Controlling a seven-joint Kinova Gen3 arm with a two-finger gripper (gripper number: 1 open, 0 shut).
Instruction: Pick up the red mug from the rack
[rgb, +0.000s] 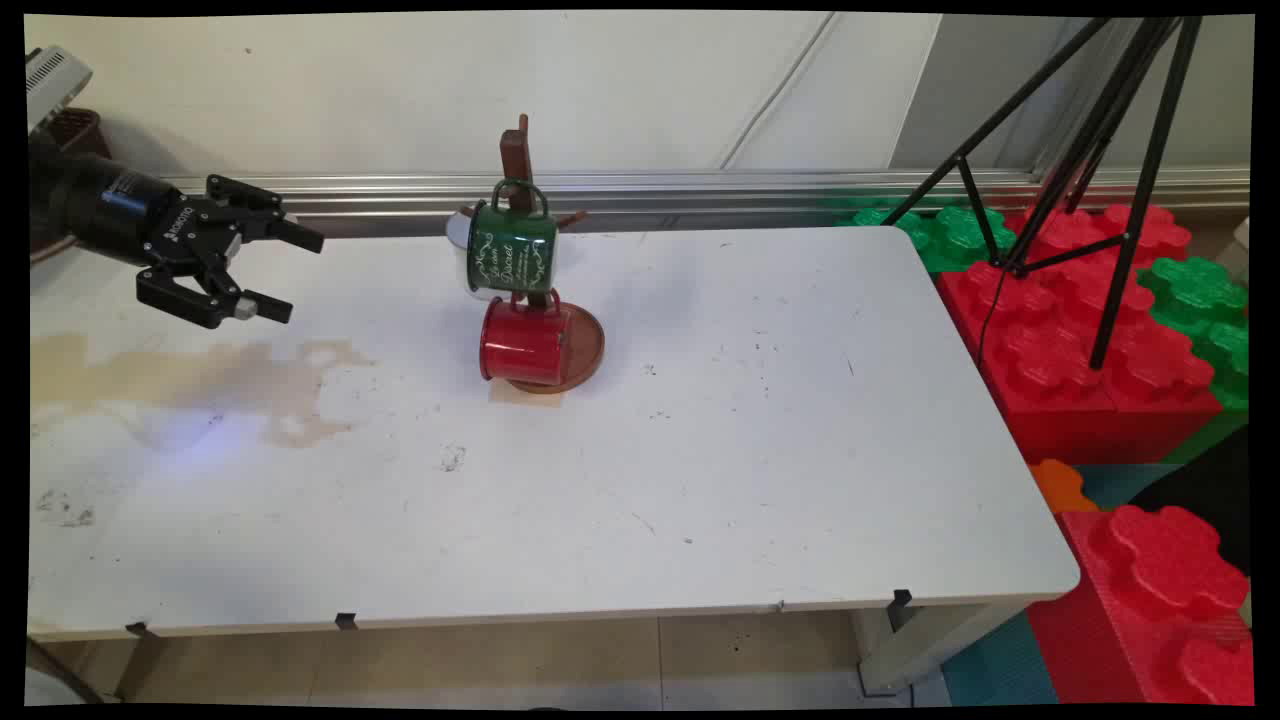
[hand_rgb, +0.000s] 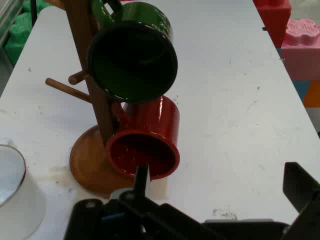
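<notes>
The gripper (rgb: 281, 273) is at the left side of the desk (rgb: 700, 450), well apart from the wooden mug stand (rgb: 545, 330), and it is above the desk surface. Its 2 fingers are spread wide and there is nothing between them. It points toward the stand.

The stand is on the far middle part of the desk, with a round wooden base and an upright post with pegs. A green mug (rgb: 510, 250) hangs on an upper peg by its handle; it has white lettering on its side. Directly under it, a red mug (rgb: 520, 342) hangs on a lower peg, lying sideways just above the base, with its mouth turned toward the gripper side. In the hand view, both mouths face the camera, the green mug (hand_rgb: 132, 60) above the red mug (hand_rgb: 145, 147).

Behind the green mug, on the side of the stand toward the gripper, there is a white mug (rgb: 462, 240); it seems to stand on the desk, but it is mostly hidden. The gripper's brownish shadow (rgb: 200, 375) lies on the desk, on the near side of the gripper.

To the right of the stand, beyond the edge of the desk, are big red and green toy blocks (rgb: 1100, 330) and a black tripod (rgb: 1090, 150).
</notes>
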